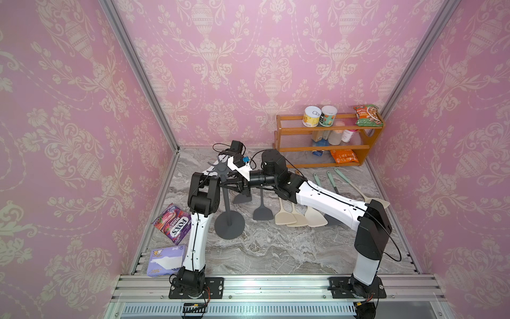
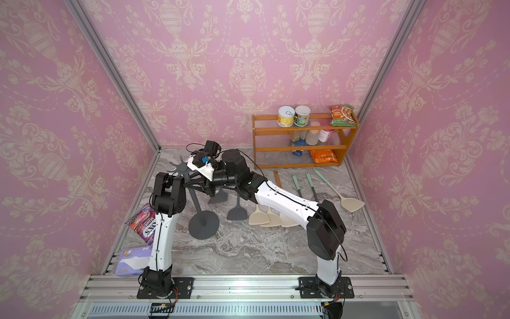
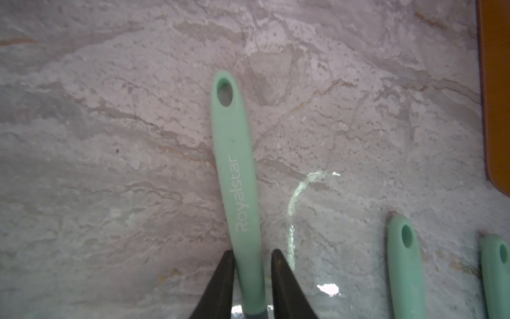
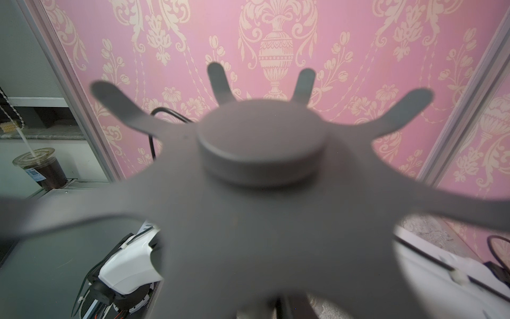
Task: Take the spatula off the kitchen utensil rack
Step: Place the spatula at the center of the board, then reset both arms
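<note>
I report the mint-handled spatula (image 3: 237, 171) already clear of the kitchen utensil rack (image 1: 229, 224), down at the desk (image 3: 110, 138) between my left pincer (image 3: 252, 252) jaws, grip unconfirmed; right pincer (image 1: 229, 185) state unclear; by my judgement, only release remains.

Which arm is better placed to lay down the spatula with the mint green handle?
Left. The left gripper straddles that spatula's handle, its hanging hole clear of any hook. The right arm reaches across to the dark grey utensil rack's crown.

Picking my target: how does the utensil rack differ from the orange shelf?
The utensil rack is dark grey, the orange shelf wooden. The rack is a thin pole with hooks on a disc; the shelf has tiers holding cans. Both stand on the marble table.
</note>
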Tool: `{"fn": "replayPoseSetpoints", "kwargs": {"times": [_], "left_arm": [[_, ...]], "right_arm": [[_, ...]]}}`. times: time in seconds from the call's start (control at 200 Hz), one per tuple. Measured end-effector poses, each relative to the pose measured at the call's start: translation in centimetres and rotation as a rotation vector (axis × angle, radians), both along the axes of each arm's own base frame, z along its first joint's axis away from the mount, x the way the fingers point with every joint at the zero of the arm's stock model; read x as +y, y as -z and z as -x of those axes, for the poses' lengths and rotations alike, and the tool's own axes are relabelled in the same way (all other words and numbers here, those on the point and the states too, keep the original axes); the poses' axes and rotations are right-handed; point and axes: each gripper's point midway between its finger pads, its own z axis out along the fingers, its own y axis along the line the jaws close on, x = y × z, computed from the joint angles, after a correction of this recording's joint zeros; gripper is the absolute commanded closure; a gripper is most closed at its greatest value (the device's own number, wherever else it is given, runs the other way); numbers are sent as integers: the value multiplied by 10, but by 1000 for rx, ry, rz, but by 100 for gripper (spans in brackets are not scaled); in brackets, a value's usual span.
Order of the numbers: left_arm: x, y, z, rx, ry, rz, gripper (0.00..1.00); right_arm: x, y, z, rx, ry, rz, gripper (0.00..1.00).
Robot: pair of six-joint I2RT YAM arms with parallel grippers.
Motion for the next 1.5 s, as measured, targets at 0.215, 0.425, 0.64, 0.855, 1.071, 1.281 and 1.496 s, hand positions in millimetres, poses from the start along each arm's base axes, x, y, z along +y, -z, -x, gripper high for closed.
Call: {"fn": "replayPoseSetpoints", "kwargs": {"times": [0.215, 0.425, 0.64, 0.855, 1.071, 1.281, 1.496], "left_arm": [[15, -7, 15, 7, -27, -31, 58], [61, -58, 9, -87, -115, -20, 56], [139, -123, 26, -231, -274, 2, 48], [159, -146, 38, -291, -313, 8, 44], [162, -156, 49, -317, -317, 23, 43], [161, -171, 48, -364, -312, 33, 43], [161, -163, 49, -360, -307, 48, 43]], "right_arm": [[0, 0, 0, -1, -1, -1, 92], [1, 0, 5, -9, -10, 4, 70], [2, 9, 11, 15, -18, 38, 53], [1, 9, 13, 10, -19, 38, 28], [-8, 5, 22, -8, -19, 26, 0], [-8, -4, 22, -30, -22, 25, 0], [-7, -26, 20, -78, -18, 1, 0]]}}
